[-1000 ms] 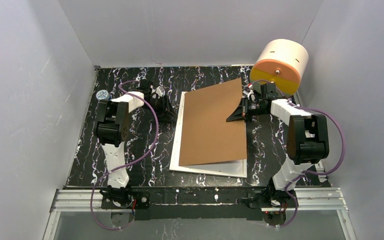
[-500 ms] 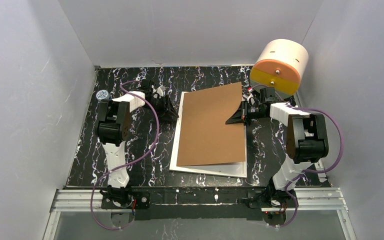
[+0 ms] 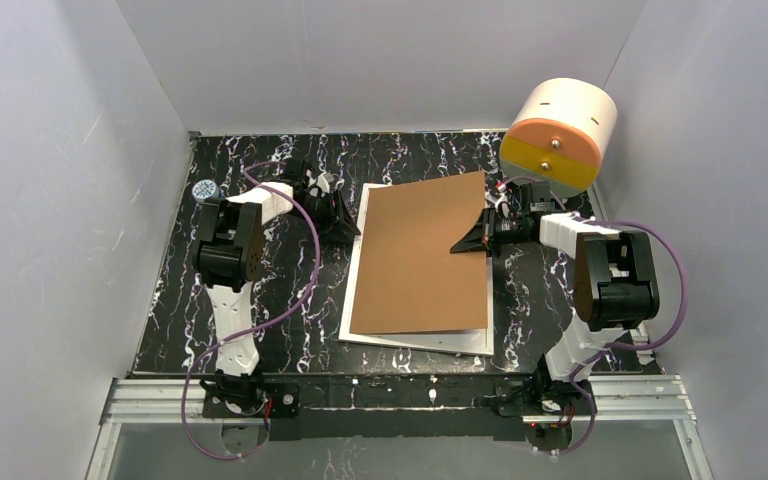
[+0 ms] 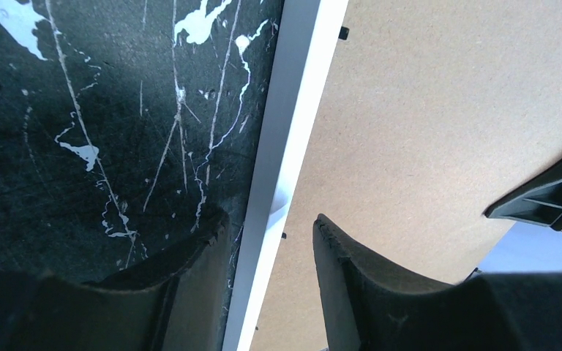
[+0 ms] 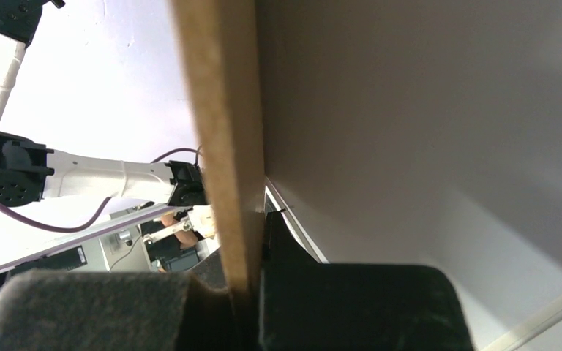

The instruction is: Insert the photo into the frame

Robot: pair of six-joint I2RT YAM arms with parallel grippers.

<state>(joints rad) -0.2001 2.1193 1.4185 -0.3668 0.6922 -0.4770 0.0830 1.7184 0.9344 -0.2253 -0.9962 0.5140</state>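
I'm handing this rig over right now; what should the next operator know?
Left gripper: open, fingers straddling the left rim of the flat white-rimmed picture frame.
Right gripper: shut on the right edge of the brown fibreboard backing, held tilted over the frame.
Photo: not visible, so loading unconfirmed.
Left: confirm the photo, then seat the backing squarely.
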